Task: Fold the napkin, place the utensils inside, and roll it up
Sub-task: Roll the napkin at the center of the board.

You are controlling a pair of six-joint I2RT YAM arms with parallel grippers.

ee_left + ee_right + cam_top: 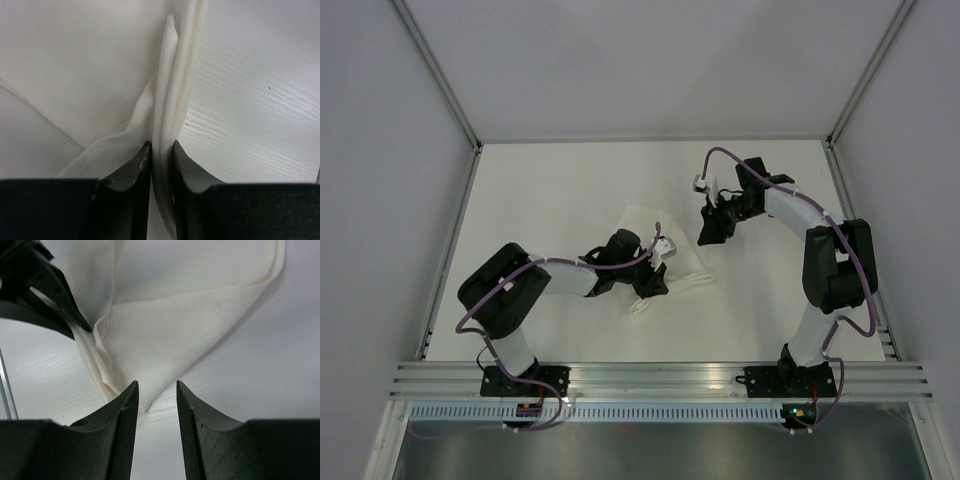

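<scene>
The white napkin point(638, 222) lies folded in the middle of the table, with a bunched, rolled edge point(688, 284) along its near right side. My left gripper point(653, 276) is shut on that rolled edge; in the left wrist view the thick fold point(170, 85) runs up from between the jaws of this gripper point(161, 147). My right gripper point(710, 232) hovers to the upper right of the napkin, open and holding nothing. In the right wrist view a corner of the napkin point(175, 340) lies just ahead of that gripper point(156, 385). The utensils are out of view.
An aluminium rail point(660, 380) runs along the near edge above both arm bases. Slimmer rails point(448, 255) and grey walls border the sides and back of the table. The left arm's black fingers point(37, 287) show at the top left of the right wrist view.
</scene>
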